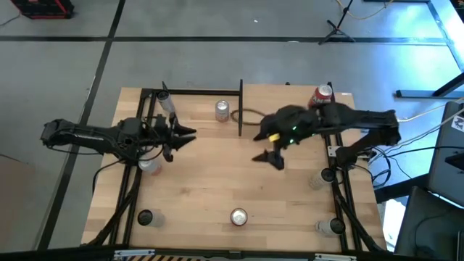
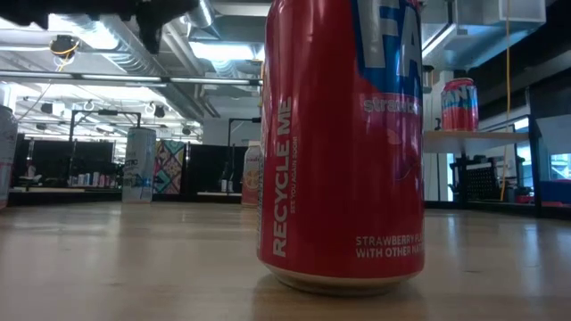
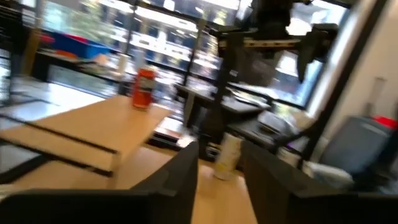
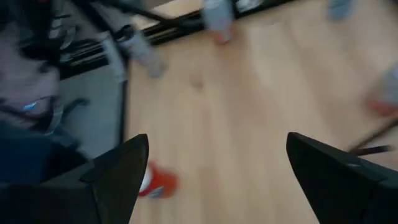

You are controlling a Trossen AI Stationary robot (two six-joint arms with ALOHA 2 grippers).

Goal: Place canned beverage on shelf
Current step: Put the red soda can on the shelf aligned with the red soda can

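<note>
A red can stands upright on the pale-wood shelf at the table's far right; it also shows in the low view and the left wrist view. Another red can stands on the tabletop near the front edge, filling the low view. A silver can stands at the far middle. My right gripper hovers open and empty over the table's middle, in front of the shelf. My left gripper is open and empty at the left.
A grey can stands at the far left. Small containers stand near the table's corners: at the left, the front left, the right and the front right. Black frame posts edge the shelf.
</note>
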